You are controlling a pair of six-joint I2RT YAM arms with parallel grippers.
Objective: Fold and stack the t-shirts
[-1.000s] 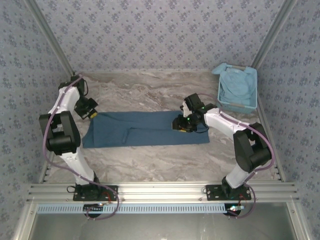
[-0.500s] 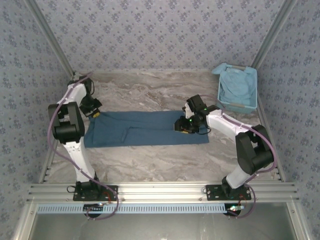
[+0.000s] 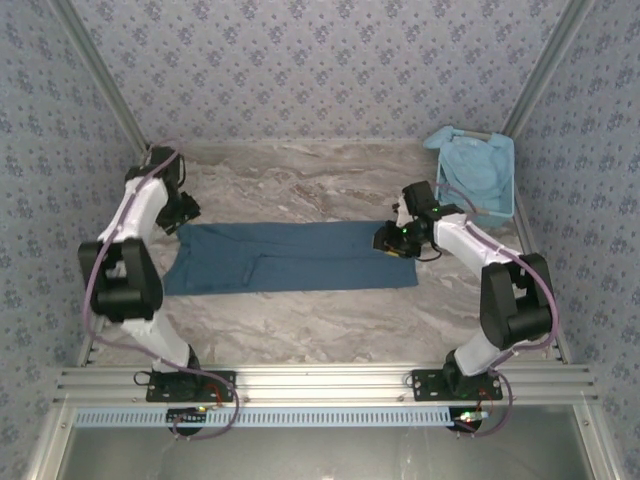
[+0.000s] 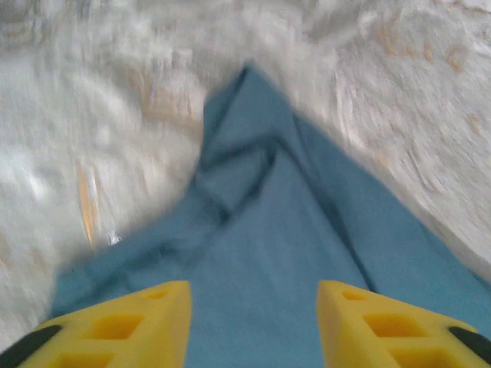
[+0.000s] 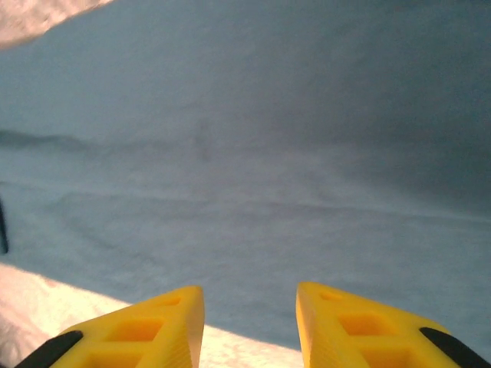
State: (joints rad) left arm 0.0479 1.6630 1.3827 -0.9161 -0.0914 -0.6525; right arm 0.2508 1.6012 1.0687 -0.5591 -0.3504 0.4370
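The dark shirt (image 3: pixel 290 257) lies flat on the table (image 3: pixel 300 320) as a long folded band. The pale shirt (image 3: pixel 473 170) sits in the basket (image 3: pixel 476 213). Left gripper (image 3: pixel 183 213): open over the band's far left corner. Right gripper (image 3: pixel 392 240): open over its right end. Risk: a shallow pinch takes one layer only, so the fold skews. Uneven lifting drags the band.

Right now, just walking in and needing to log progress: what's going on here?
Two robot arms are folding a dark blue t-shirt, which lies as a long strip on the table. The left gripper and right gripper hover open over its two ends, holding nothing. A paler t-shirt sits in the basket.
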